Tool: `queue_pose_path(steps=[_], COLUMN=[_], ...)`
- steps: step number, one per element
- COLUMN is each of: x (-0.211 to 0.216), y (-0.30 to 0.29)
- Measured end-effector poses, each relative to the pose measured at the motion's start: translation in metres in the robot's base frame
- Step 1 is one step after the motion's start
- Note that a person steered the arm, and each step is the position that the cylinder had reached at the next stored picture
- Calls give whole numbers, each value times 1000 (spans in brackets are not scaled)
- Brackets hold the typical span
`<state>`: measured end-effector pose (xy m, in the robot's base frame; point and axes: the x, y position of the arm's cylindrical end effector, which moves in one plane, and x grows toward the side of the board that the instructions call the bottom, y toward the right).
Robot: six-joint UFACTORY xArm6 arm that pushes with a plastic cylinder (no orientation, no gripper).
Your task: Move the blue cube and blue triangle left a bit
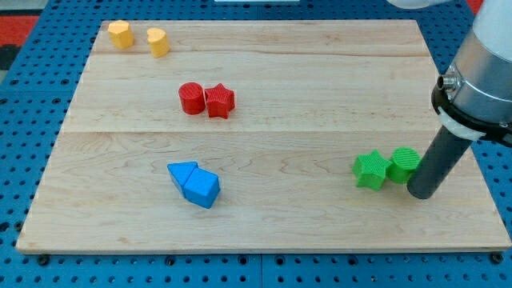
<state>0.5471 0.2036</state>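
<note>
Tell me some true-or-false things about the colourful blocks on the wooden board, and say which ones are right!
1. The blue cube and blue triangle touch each other. True.
2. My tip is pressed against the blue blocks. False: it is at the view's right, just beside the green cylinder.
3. The two yellow blocks sit near the view's top left corner. True.
4. The red star is alone. False: a red cylinder sits right against it.
5. The green star is left of the green cylinder in the view. True.
</note>
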Motion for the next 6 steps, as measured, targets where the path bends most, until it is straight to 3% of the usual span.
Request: queue_pose_path(steps=[3, 4, 5, 6], x=[18, 57, 49, 36], y=[-6, -52, -121, -126])
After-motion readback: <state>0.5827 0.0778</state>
